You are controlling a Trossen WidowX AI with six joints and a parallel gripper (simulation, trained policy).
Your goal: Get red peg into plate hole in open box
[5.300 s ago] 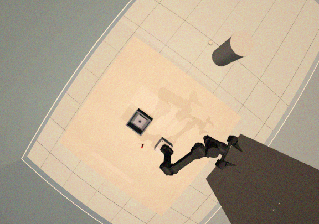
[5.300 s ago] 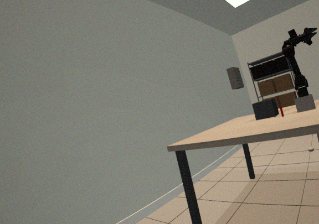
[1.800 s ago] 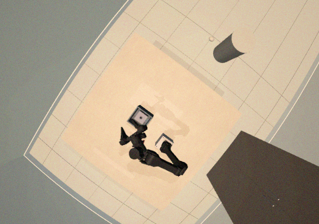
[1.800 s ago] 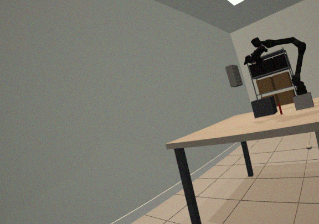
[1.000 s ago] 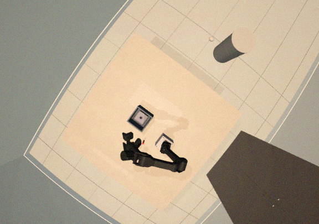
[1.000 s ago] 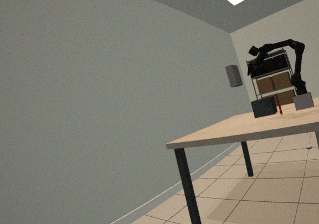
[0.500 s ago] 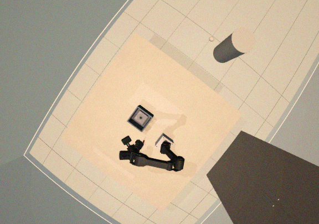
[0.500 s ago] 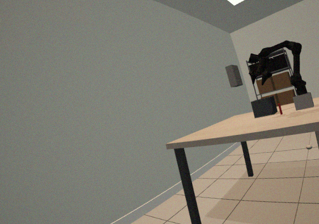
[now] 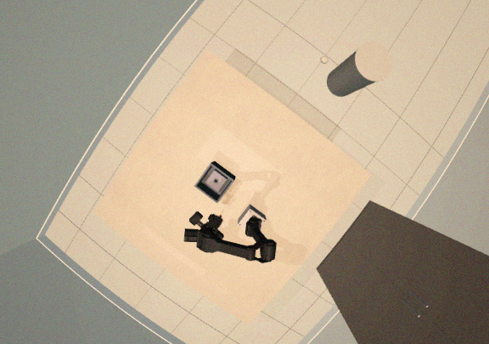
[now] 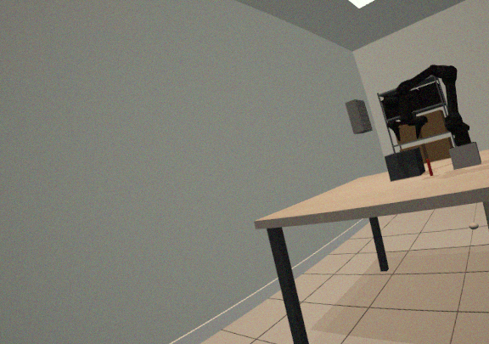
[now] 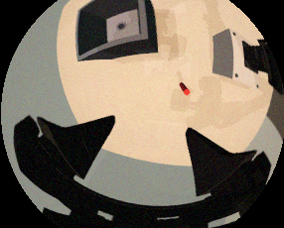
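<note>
The red peg (image 10: 429, 167) (image 11: 185, 89) stands upright on the table, between the box and the arm's base; only a speck of it shows in the top view. The open dark box (image 9: 209, 192) (image 10: 405, 166) (image 11: 134, 53) stands on the table beside it. The pale plate (image 9: 212, 177) (image 11: 115, 34) with its small dark hole lies at the box's bottom, and the hole looks empty. My gripper (image 9: 205, 220) (image 10: 408, 138) (image 11: 151, 125) is wide open and empty. It points down, above the table and higher than the peg's top, with the peg outside its fingers.
The arm's grey base block (image 10: 464, 155) (image 11: 223, 55) stands on the table on the peg's other side from the box. The table (image 9: 170, 138) (image 10: 340, 200) ends at an edge near the gripper's side. A shelf rack stands behind, by the far wall.
</note>
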